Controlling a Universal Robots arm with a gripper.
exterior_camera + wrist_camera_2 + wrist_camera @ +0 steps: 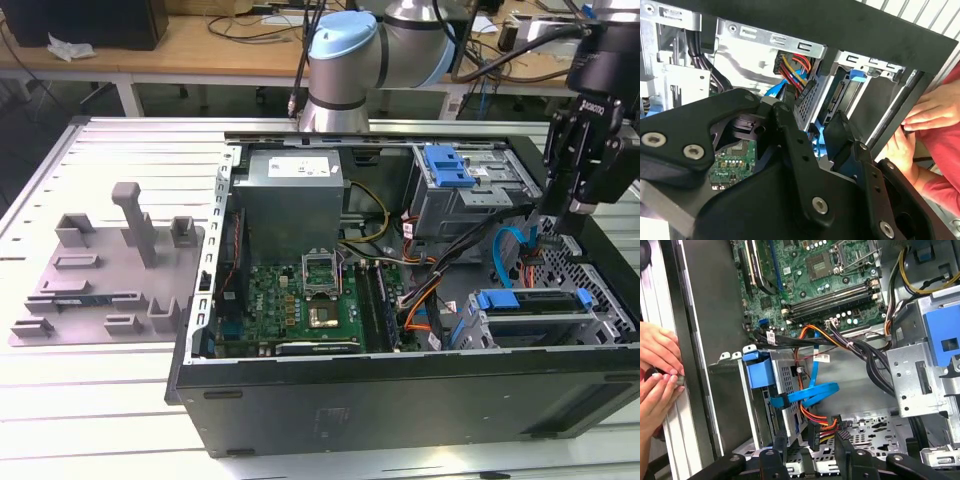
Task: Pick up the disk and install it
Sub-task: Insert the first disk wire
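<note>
Exterior view: your gripper hangs over the open computer case, with the disk sitting in its drive cage just below. Second wrist view: a person's hands rest at the case edge. First wrist view: your fingers are wide apart and empty, near the disk.

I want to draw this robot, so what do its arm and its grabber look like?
The arm is made of fat, round silver-grey tubes, with a pale blue round cap on one joint. A black cable runs along towards the gripper, which is black and blocky with a small white marking. In the second wrist view its black jointed links carry shiny silver screws.
</note>
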